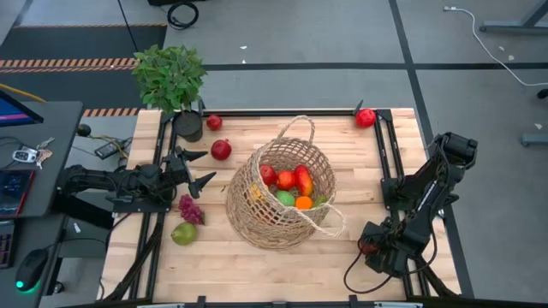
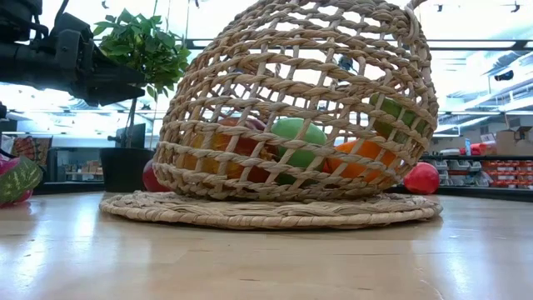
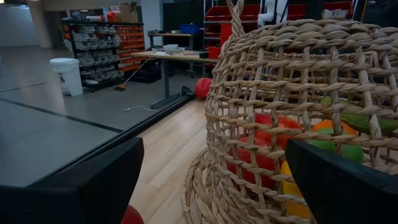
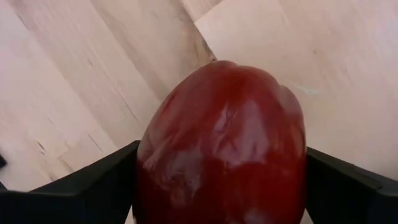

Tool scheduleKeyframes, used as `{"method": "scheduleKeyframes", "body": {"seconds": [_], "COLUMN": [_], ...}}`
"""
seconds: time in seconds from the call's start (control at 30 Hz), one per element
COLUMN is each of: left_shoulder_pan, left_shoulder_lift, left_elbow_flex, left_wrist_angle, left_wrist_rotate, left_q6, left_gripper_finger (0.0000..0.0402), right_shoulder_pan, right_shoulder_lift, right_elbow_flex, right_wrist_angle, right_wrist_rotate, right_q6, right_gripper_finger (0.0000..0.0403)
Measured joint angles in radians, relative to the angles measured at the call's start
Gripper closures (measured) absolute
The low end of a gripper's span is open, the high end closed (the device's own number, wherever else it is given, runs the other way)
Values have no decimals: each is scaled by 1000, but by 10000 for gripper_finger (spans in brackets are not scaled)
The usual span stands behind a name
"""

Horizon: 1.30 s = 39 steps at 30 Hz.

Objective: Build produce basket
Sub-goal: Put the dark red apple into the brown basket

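Basket (image 1: 278, 192): standing upright at the worktop (image 1: 257, 265) centre, mouth facing up, holding red, green and orange produce (image 1: 291, 184).
Loose items: two dark red fruits (image 1: 221, 150) at 10 o'clock of the basket, grapes (image 1: 190, 208) and a green pear (image 1: 183, 233) at 8 o'clock, a red fruit (image 1: 366, 117) at 1 o'clock.
Left gripper (image 1: 199, 168): hovering at 9 o'clock of the basket, fingers (image 3: 87, 186) spread, gripping nothing.
Right gripper (image 4: 217, 186): sitting at 4 o'clock (worktop edge), fingers (image 4: 93, 186) flanking a glossy red pepper (image 4: 224, 143).
Potted plant (image 1: 171, 81): standing at 11 o'clock.
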<state>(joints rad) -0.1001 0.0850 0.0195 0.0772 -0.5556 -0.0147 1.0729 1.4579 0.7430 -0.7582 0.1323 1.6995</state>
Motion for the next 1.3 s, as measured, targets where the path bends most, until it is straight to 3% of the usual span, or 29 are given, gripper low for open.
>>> {"method": "scheduleKeyframes", "body": {"seconds": [0.33, 0.53, 0.63, 0.73, 0.87, 1.03, 1.17, 1.3], "left_shoulder_pan": [0, 0, 0, 0, 0, 0, 0, 0], "left_shoulder_lift": [0, 0, 0, 0, 0, 0, 0, 0], "left_elbow_flex": [0, 0, 0, 0, 0, 0, 0, 0], "left_wrist_angle": [0, 0, 0, 0, 0, 0, 0, 0], "left_wrist_rotate": [0, 0, 0, 0, 0, 0, 0, 0], "left_q6": [0, 0, 0, 0, 0, 0, 0, 0], "left_gripper_finger": [4, 4, 4, 4, 4, 4, 4, 4], "right_shoulder_pan": [-1, -1, -1, -8, -29, -65, -91, -107], "right_shoulder_lift": [-55, -150, -193, -234, -287, -357, -397, -415], "right_elbow_flex": [11, 99, 136, 142, 143, 143, 143, 143], "right_wrist_angle": [8, 77, 199, 432, 748, 1021, 1138, 1147], "right_wrist_rotate": [11, 191, 244, 258, 219, 195, 189, 182], "right_q6": [-8, -160, -339, -527, -748, -936, -1027, -1057], "right_gripper_finger": [46, 46, 46, 45, 45, 45, 45, 45]}}
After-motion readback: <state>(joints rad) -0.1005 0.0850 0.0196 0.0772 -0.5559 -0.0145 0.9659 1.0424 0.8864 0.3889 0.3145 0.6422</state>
